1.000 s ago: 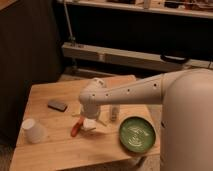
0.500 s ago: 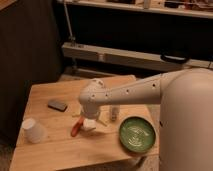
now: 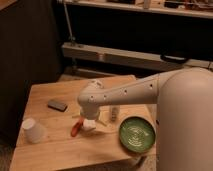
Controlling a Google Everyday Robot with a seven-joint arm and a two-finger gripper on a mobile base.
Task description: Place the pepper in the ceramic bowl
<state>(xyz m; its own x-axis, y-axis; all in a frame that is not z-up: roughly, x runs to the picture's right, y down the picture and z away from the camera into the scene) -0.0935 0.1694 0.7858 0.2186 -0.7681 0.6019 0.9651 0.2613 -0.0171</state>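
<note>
The small red-orange pepper (image 3: 76,128) lies on the wooden table (image 3: 50,150), left of centre. The green ceramic bowl (image 3: 136,134) with pale swirl marks sits on the table at the front right. My gripper (image 3: 89,124) is low over the table, right beside the pepper's right end, at the end of my white arm (image 3: 125,92), which reaches in from the right. The bowl is about a hand's width to the right of the gripper. I cannot tell whether the gripper touches the pepper.
A white paper cup (image 3: 33,130) stands upside down at the table's front left. A dark grey rectangular block (image 3: 57,105) lies at the back left. A small pale upright object (image 3: 115,112) stands between the gripper and the bowl. My white body (image 3: 187,130) fills the right side.
Almost nothing has moved. The arm and gripper stay beside the pepper, and the pepper lies in the same place.
</note>
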